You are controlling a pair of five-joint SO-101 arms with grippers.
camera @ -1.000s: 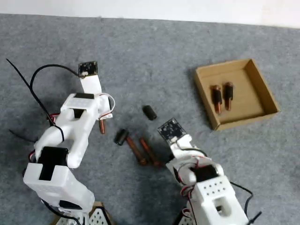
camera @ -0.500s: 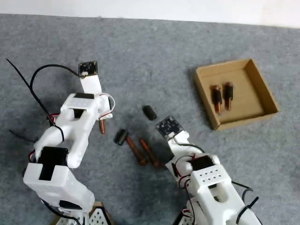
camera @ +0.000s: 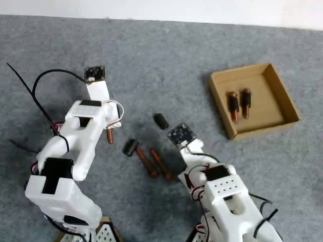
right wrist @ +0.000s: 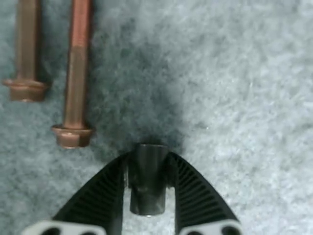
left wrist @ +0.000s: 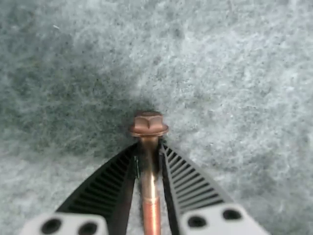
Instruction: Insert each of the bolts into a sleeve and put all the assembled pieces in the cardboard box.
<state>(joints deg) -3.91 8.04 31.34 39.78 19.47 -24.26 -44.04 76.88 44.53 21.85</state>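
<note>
My left gripper (left wrist: 148, 147) is shut on the shank of a copper bolt (left wrist: 148, 125), whose hex head sticks out past the fingertips just above the grey mat. From above, that bolt (camera: 110, 135) hangs beside the left arm. A black sleeve (right wrist: 147, 181) lies on its side between the fingers of my right gripper (right wrist: 148, 159), which is shut on it. Two loose bolts (right wrist: 74, 73) (right wrist: 27, 49) lie side by side close by on the mat. Two more black sleeves (camera: 161, 121) (camera: 130, 147) lie near the loose bolts (camera: 147, 161) (camera: 162, 164).
The cardboard box (camera: 220, 103) sits at the right and holds two assembled bolt-and-sleeve pieces (camera: 233, 106) (camera: 246, 103). Bare grey mat stretches between the arms and the box. A black cable (camera: 38, 85) loops beside the left arm.
The right arm has shifted a little to the left and farther from its base, beside the loose bolts. The left arm and its bolt have stayed put.
</note>
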